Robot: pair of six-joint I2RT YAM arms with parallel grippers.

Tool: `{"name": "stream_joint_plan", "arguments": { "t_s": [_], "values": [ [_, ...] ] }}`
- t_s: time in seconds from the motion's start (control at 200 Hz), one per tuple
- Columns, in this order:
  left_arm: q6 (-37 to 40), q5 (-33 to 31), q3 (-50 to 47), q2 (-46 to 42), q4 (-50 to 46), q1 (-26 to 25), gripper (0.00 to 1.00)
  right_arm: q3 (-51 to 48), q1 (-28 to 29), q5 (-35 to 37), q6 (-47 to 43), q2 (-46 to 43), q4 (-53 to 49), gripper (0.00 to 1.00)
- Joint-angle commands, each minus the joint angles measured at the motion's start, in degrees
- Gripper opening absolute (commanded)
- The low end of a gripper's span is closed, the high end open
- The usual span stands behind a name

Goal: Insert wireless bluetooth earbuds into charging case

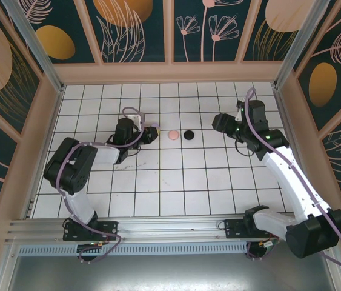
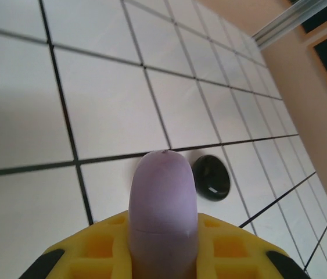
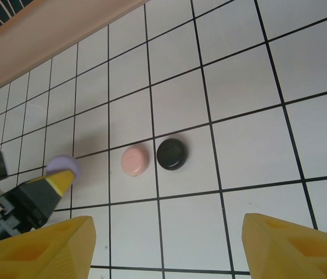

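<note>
White tiled tabletop (image 1: 176, 182) carries a pink case (image 1: 173, 134) with a black case (image 1: 188, 134) just at its 3 o'clock. At its 9 o'clock, left fingers (image 2: 227, 247) pinch a purple case (image 2: 163, 203). Right fingers (image 3: 285, 247) hover spread.

A white tiled surface (image 1: 170, 182) is spreading across the enclosure, with thin black grout lines (image 3: 210, 123) crossing it in a regular grid. A peach-coloured frame (image 1: 170, 73) is bordering it at the far side and running along both flanks. Above that, dark teal wall panels (image 1: 137, 30) are showing pale flower outlines and orange ovals. Aluminium posts (image 1: 34, 42) are slanting up at the far corners. An aluminium rail (image 1: 170, 225) is lying along the near edge, with a perforated strip (image 1: 158, 250) running just below it.
</note>
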Motion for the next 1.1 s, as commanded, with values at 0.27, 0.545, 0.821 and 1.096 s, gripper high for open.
{"name": "stream_joint_plan", "arguments": {
  "t_s": [0.27, 0.545, 0.821, 1.096],
  "values": [
    [-4.2, 4.8, 6.7, 7.9, -4.6, -0.2, 0.03, -1.5, -0.9, -1.4, 1.1, -1.1, 2.5, 0.68],
    [-2.8, 5.1, 10.4, 11.0, -9.8, -0.2, 0.11, -1.2, -1.1, -1.3, 1.0, -1.2, 2.3, 0.68],
    [-0.8, 4.4, 11.0, 11.7, -14.1, -0.2, 0.23, -0.6, -1.3, -1.3, 0.9, -1.3, 2.0, 0.68],
    [0.3, 4.1, 13.3, 11.8, -16.3, -0.2, 0.34, -0.6, -1.4, -1.3, 1.0, -1.3, 2.3, 0.68]
  ]
}}
